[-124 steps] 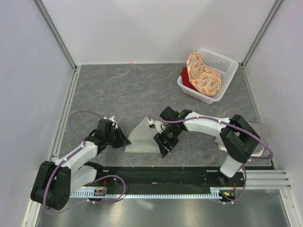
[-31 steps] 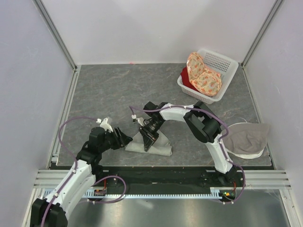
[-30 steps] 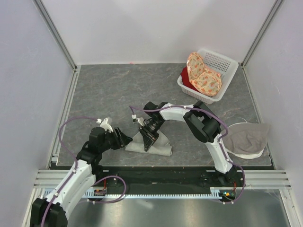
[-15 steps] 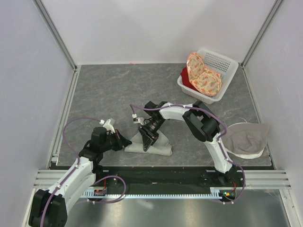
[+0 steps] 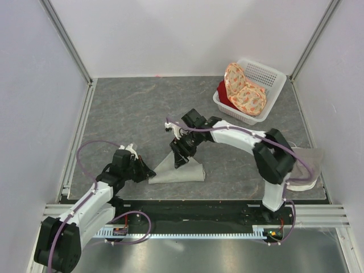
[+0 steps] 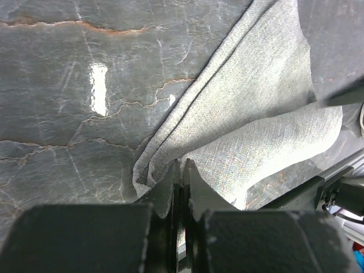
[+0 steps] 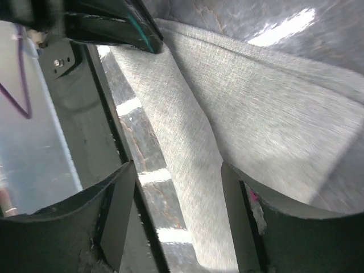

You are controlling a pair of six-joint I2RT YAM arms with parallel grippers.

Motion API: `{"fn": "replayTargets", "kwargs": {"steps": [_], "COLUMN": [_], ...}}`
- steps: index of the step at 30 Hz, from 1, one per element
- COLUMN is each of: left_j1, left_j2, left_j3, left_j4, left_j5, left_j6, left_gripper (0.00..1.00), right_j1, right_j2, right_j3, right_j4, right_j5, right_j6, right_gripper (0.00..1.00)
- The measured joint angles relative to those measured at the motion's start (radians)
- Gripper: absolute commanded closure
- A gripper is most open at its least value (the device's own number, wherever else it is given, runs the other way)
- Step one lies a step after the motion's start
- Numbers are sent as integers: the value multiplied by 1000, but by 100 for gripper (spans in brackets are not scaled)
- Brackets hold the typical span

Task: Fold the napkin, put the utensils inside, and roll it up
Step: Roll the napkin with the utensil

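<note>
Folded napkin point(image 5: 179, 169) lies at the near edge of the counter point(image 5: 136, 111); left fingers point(image 6: 191, 187) pinch its near-left corner, likely to anchor the fold, while right fingers point(image 7: 116, 216) hang spread above the cloth, holding nothing.

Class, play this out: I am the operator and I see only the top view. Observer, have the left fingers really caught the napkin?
Observer: Yes. In the left wrist view the left fingers are shut on a bunched edge of the napkin.
Operator: And the right fingers?
Observer: In the right wrist view the right fingers stand wide apart over the cloth, gripping nothing.
Operator: Is the napkin folded?
Observer: The left wrist view shows one layer lapped over another.
</note>
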Motion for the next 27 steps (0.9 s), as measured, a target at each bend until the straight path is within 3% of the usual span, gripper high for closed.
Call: {"fn": "replayTargets", "kwargs": {"steps": [5,9,17,27], "left_j1": [0,0,0,0], "left_j2": [43,75,127,164], "left_j3": [26,40,62,79], "left_j4": [-6,-6,-5,-5], "left_j5": [-1,-1,-1,0], "left_j6": [0,0,1,3], "left_gripper": [98,98,98,98], "right_j1": [108,269,383,405], "right_j2": [-276,-368,-306,-174], "right_j3": [-213,-351,-432,-403], "right_j4": [184,326,455,481], "right_j5": [233,422,655,712], "right_j6": [-63,-135,-257,-336], "right_gripper": [21,15,14,17]}}
